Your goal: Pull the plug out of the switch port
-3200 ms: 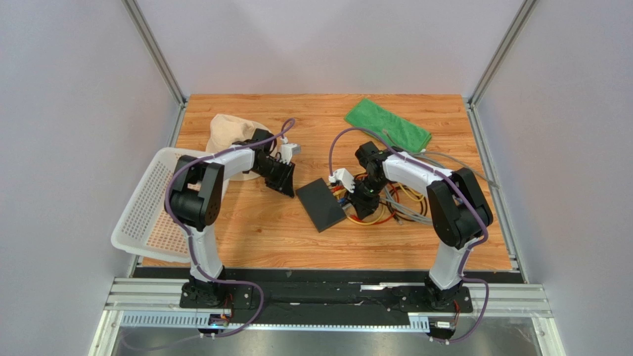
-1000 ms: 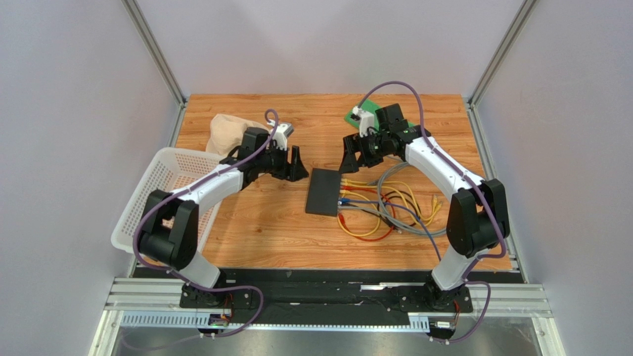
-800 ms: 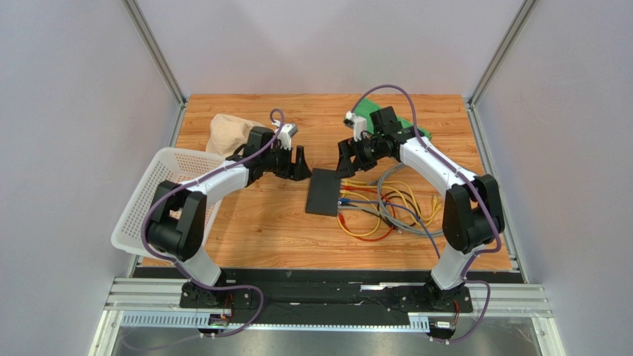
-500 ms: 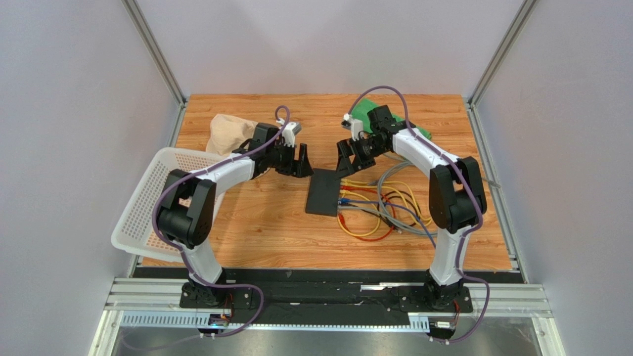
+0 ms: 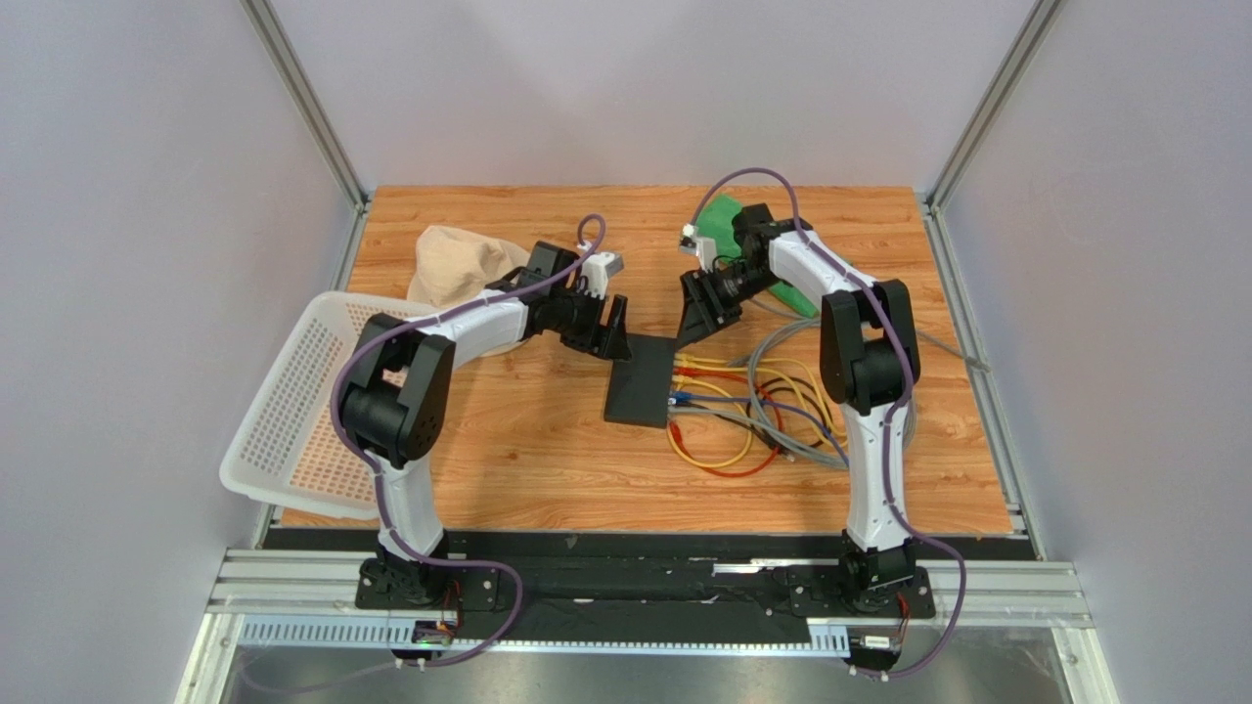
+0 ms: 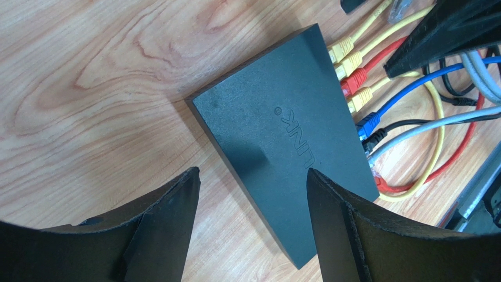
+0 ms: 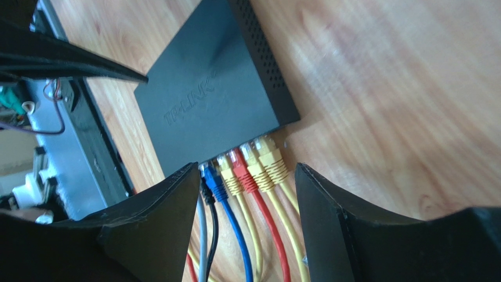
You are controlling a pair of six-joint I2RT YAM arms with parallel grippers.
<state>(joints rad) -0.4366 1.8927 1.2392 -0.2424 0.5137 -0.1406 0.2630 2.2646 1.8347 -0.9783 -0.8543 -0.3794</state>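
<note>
The switch (image 5: 642, 379) is a flat matte-black box lying on the wooden table, also seen in the left wrist view (image 6: 276, 141) and the right wrist view (image 7: 211, 106). Several plugs sit in a row along its right edge: yellow (image 7: 270, 155), red (image 7: 240, 167), blue (image 7: 213, 179) and black (image 6: 376, 138). Their cables (image 5: 750, 418) loop to the right. My left gripper (image 5: 610, 326) (image 6: 251, 171) is open and empty above the switch's far left corner. My right gripper (image 5: 703, 311) (image 7: 246, 167) is open and empty above the plug row, touching nothing.
A green cloth (image 5: 786, 279) lies at the far right, partly under my right arm. A beige cloth (image 5: 448, 264) lies at the far left. A white mesh basket (image 5: 301, 404) tilts over the table's left edge. The two grippers are close together over the switch's far end.
The left gripper has moved right, closer to the switch's far corner. The right arm has folded in, with its gripper staying over the plug side. The switch has not moved in the last second.
</note>
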